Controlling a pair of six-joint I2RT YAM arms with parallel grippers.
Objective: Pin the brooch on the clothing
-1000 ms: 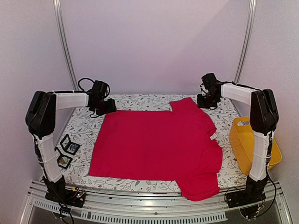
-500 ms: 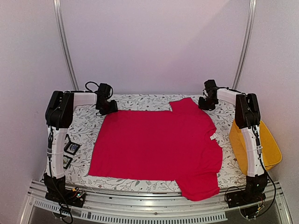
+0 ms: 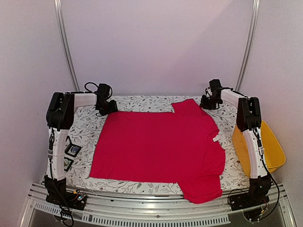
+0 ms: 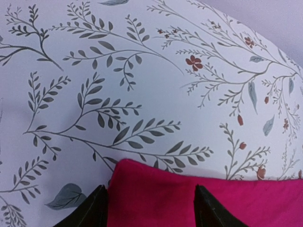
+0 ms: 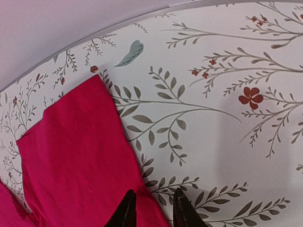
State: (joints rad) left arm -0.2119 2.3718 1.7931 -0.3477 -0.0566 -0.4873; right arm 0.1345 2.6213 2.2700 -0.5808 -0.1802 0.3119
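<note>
The clothing, a bright red T-shirt (image 3: 161,146), lies spread flat on the floral tablecloth (image 3: 142,101), its white neck label (image 3: 215,139) to the right. My left gripper (image 3: 107,108) hovers low over the shirt's far left corner (image 4: 189,198). In the left wrist view its jaws (image 4: 150,210) stand open, one on each side of that corner. My right gripper (image 3: 207,104) is at the far sleeve (image 5: 71,165). Its jaws (image 5: 152,210) are slightly open over the sleeve's edge. I cannot make out the brooch itself.
Two small black-framed cases (image 3: 71,149) lie on the cloth at the left edge near my left arm. A yellow basket (image 3: 258,146) stands on the table's right side. A metal rail runs along the near edge.
Both arms have pulled their elbows in and upright, while the grippers stay at the shirt's far corners. The right jaws have gone from shut to slightly parted. The shirt lies as before.
</note>
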